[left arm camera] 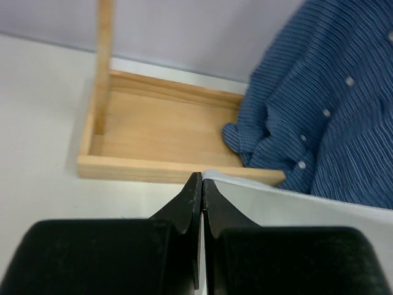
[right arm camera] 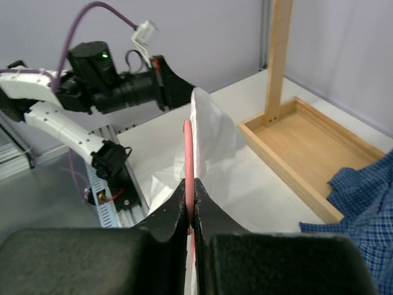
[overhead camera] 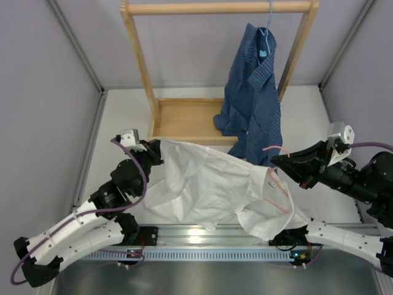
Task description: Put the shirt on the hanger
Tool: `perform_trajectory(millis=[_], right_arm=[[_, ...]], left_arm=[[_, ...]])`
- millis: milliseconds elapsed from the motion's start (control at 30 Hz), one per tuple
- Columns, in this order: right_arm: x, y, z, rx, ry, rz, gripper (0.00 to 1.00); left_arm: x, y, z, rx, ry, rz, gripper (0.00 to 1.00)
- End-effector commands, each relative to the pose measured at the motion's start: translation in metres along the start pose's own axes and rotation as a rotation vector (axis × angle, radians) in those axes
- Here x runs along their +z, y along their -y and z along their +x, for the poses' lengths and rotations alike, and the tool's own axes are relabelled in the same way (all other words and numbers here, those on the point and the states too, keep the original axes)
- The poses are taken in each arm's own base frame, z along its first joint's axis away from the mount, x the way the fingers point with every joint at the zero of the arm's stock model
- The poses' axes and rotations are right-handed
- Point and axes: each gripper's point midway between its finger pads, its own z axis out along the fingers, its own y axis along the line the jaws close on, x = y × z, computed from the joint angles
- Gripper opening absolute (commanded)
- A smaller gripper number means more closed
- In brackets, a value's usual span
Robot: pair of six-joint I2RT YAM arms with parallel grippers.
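The white shirt [overhead camera: 202, 184] hangs stretched between my two grippers above the table. My left gripper [overhead camera: 158, 149] is shut on its upper left edge; in the left wrist view the closed fingertips [left arm camera: 202, 179] pinch the hem, and the cloth [left arm camera: 307, 209] runs off to the right. The pink wire hanger [overhead camera: 277, 187] lies partly inside the shirt's collar end, its hook by my right gripper [overhead camera: 274, 161]. In the right wrist view that gripper [right arm camera: 190, 184] is shut on the pink wire [right arm camera: 188, 147], with the shirt [right arm camera: 215, 141] draped beyond it.
A wooden rack with a tray base [overhead camera: 184, 120] and a top rail [overhead camera: 215, 7] stands at the back. A dark blue checked shirt [overhead camera: 255, 92] hangs from it on a light blue hanger [overhead camera: 265, 37], reaching down close to the white shirt. Grey walls close in both sides.
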Motion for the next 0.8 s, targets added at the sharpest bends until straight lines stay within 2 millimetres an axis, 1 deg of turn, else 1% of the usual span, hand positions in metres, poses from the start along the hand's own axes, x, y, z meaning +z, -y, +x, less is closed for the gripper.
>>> perform_trajectory(millis=[0,33,133,200,233,367,500,533,600,633,667,700,733,767], right_arm=[[-0.011,0.022,-0.010,-0.004,0.061,0.129,0.00],[-0.013,0.026,-0.011,0.000,0.070,0.150,0.00],[-0.014,0.031,-0.008,0.010,0.070,0.181,0.00],[-0.013,0.033,-0.004,0.009,0.062,0.192,0.00],[-0.014,0.034,-0.003,0.009,0.062,0.194,0.00],[-0.017,0.035,-0.004,0.014,0.071,0.199,0.00],[-0.023,0.040,-0.003,0.033,0.085,0.235,0.00],[-0.023,0.041,-0.001,0.034,0.086,0.237,0.00],[-0.022,0.039,0.000,0.038,0.084,0.228,0.00],[-0.019,0.039,0.003,0.040,0.077,0.224,0.00],[-0.015,0.038,0.005,0.044,0.073,0.217,0.00],[-0.009,0.033,0.007,0.043,0.063,0.189,0.00],[-0.004,0.031,0.005,0.044,0.067,0.174,0.00],[0.002,0.029,0.004,0.044,0.063,0.164,0.00]], left_arm=[[-0.013,-0.052,-0.035,-0.104,0.083,-0.323,0.00],[-0.017,-0.063,-0.039,-0.101,0.101,-0.383,0.00],[-0.024,-0.077,-0.046,-0.129,0.117,-0.464,0.00],[-0.028,-0.085,-0.045,-0.132,0.110,-0.514,0.00],[-0.028,-0.087,-0.050,-0.137,0.119,-0.534,0.00],[-0.031,-0.095,-0.055,-0.137,0.117,-0.583,0.00],[-0.039,-0.117,-0.063,-0.141,0.125,-0.682,0.00],[-0.041,-0.119,-0.064,-0.148,0.130,-0.686,0.00],[-0.039,-0.121,-0.064,-0.150,0.120,-0.671,0.00],[-0.034,-0.116,-0.069,-0.183,0.140,-0.642,0.00],[-0.031,-0.111,-0.068,-0.184,0.139,-0.598,0.00],[-0.026,-0.099,-0.066,-0.162,0.102,-0.520,0.00],[-0.023,-0.091,-0.066,-0.167,0.092,-0.479,0.00],[-0.019,-0.081,-0.073,-0.160,0.096,-0.423,0.00]])
